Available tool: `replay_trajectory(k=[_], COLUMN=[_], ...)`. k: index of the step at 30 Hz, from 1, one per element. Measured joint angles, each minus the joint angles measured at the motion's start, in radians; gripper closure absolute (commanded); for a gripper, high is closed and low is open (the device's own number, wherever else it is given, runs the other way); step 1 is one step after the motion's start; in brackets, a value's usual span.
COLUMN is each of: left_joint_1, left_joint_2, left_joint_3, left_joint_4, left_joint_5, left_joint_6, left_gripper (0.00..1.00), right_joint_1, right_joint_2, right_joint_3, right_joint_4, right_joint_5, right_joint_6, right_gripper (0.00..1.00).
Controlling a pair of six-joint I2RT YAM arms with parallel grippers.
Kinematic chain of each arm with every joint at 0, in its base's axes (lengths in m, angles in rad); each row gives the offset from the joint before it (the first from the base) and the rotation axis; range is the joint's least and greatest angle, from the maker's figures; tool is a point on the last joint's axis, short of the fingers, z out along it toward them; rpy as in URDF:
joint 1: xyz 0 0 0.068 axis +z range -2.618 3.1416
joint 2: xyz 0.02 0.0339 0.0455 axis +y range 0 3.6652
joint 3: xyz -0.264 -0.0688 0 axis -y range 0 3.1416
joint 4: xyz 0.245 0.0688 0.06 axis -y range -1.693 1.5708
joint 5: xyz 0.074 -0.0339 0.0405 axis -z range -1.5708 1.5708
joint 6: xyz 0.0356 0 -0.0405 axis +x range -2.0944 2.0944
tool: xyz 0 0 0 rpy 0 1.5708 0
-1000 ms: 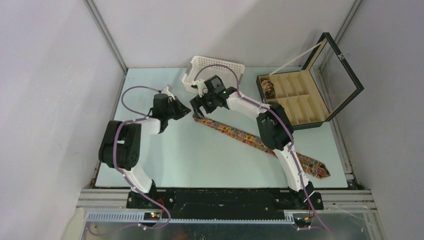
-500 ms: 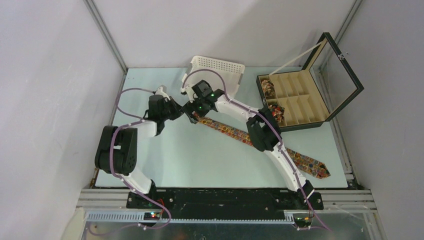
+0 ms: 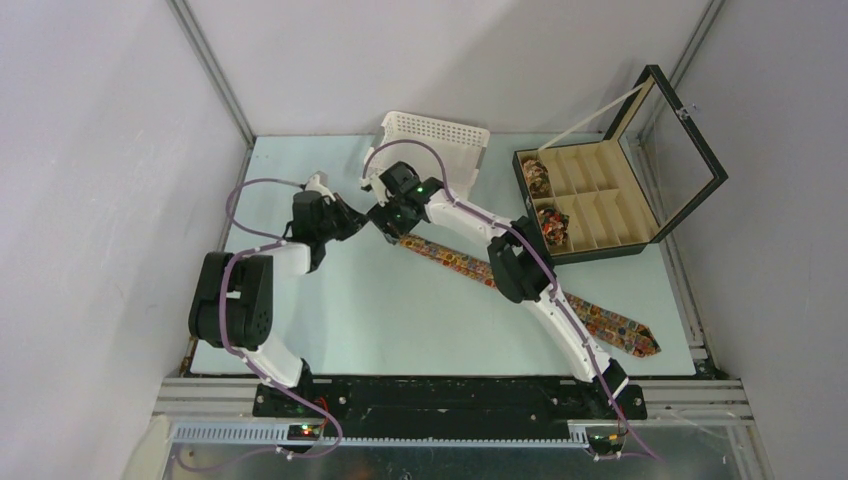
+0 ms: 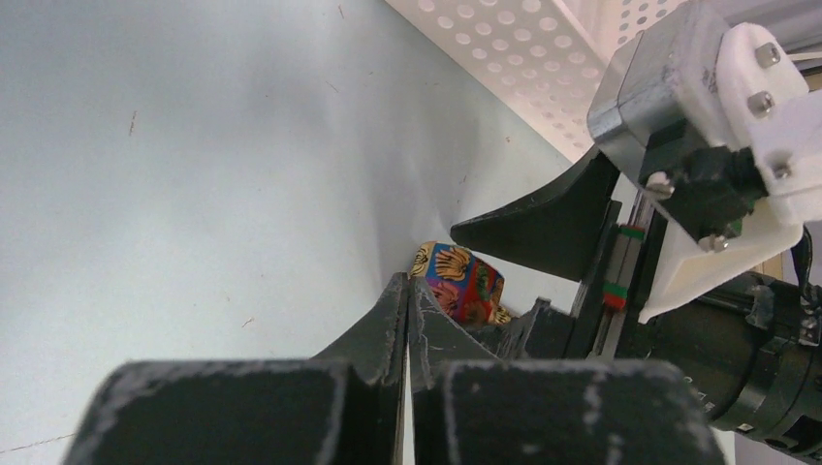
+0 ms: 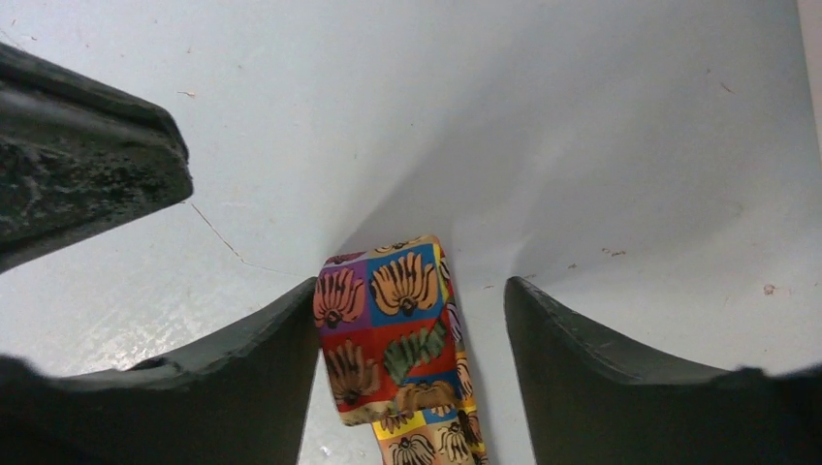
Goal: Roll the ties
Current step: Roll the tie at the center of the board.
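On a pale blue table, seen from above, two robot arms meet over the narrow end of one flat tie. It runs diagonally from the table's middle toward the near right corner, where its wide end lies beside the right arm's base.

At the far right a black box stands with its glass lid raised. A first coil of patterned tie sits in its far left compartment and a second coil in a nearer one. By this showing, two ties are rolled and boxed, while the flat one is not yet rolled. A white basket stands upright at the far edge, and whether it holds more ties cannot be seen.

Only the overhead view gives the tie's full length and the box, but it partly hides the right gripper's jaws under the wrist. The right wrist camera shows the right gripper spread apart and straddling the tie's tip. One finger is at the fabric's edge and the other stands clear, so nothing is clamped. The left wrist camera shows the left gripper with fingers pressed together and nothing visible between them, its tip just beside the tie's end. One right finger shows just beyond it
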Motion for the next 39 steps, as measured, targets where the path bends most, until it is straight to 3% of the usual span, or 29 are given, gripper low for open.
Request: replay_trajectory(k=[6, 11, 16, 23, 28, 32, 37, 39], left_joint_1=[0.005, 0.008, 0.011, 0.018, 0.030, 0.035, 0.037, 0.037], left_joint_2=[0.000, 0.000, 0.000, 0.000, 0.002, -0.008, -0.108, -0.145], left_joint_3=[-0.008, -0.008, -0.008, -0.008, -0.011, -0.014, -0.025, -0.024], left_joint_4=[0.009, 0.019, 0.023, 0.025, 0.037, 0.032, 0.000, -0.009], left_joint_5=[0.006, 0.012, 0.023, 0.026, 0.026, 0.009, -0.058, -0.085], left_joint_6=[0.000, -0.001, -0.001, -0.003, -0.018, -0.015, 0.005, 0.007], left_gripper=[1.00, 1.00, 1.00, 0.98, 0.84, 0.77, 0.45, 0.39], right_joint_1=[-0.004, -0.008, -0.008, -0.007, -0.008, -0.009, -0.020, -0.034], right_joint_2=[0.003, 0.005, 0.008, 0.001, -0.075, -0.182, -0.412, -0.500], right_joint_3=[0.003, 0.003, 0.003, -0.023, -0.164, -0.294, -0.476, -0.534], right_joint_4=[0.001, 0.012, 0.031, 0.098, 0.193, 0.250, 0.356, 0.398], right_joint_5=[-0.008, -0.029, -0.064, -0.095, -0.102, -0.042, 0.092, 0.111], right_joint_6=[0.011, 0.034, 0.063, 0.103, 0.137, 0.164, 0.253, 0.283], right_gripper=[0.49, 0.55, 0.35, 0.19, 0.14, 0.02, 0.01, 0.01])
